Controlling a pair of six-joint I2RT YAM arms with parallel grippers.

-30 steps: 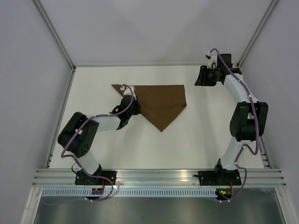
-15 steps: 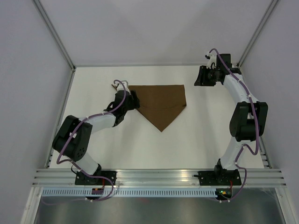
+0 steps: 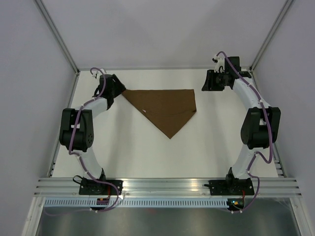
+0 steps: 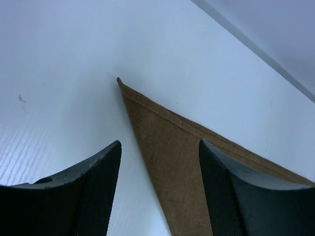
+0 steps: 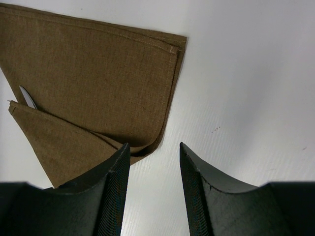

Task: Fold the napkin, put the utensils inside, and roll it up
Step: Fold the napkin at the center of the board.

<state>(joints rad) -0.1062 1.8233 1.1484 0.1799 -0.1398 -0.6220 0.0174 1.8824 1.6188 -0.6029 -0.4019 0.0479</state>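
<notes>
The dark-brown napkin (image 3: 170, 108) lies folded into a triangle at the back middle of the table, its point toward the arms. A silver knife tip (image 5: 27, 97) pokes out at a fold edge; it also shows in the top view (image 3: 143, 110). The rest of the knife is hidden in the cloth. My left gripper (image 3: 119, 88) is open and empty at the napkin's left corner (image 4: 162, 137), jaws above the table, the cloth's tip still ahead of them. My right gripper (image 3: 206, 82) is open and empty just right of the napkin's right corner (image 5: 167, 54).
The white table (image 3: 206, 147) is bounded by metal frame rails (image 3: 64, 128) at the left, back and right. Grey walls rise beyond them. The arm bases sit on the rail at the near edge.
My left arm has swung from over the napkin's left part back and left to the left corner. The right gripper has barely shifted.
</notes>
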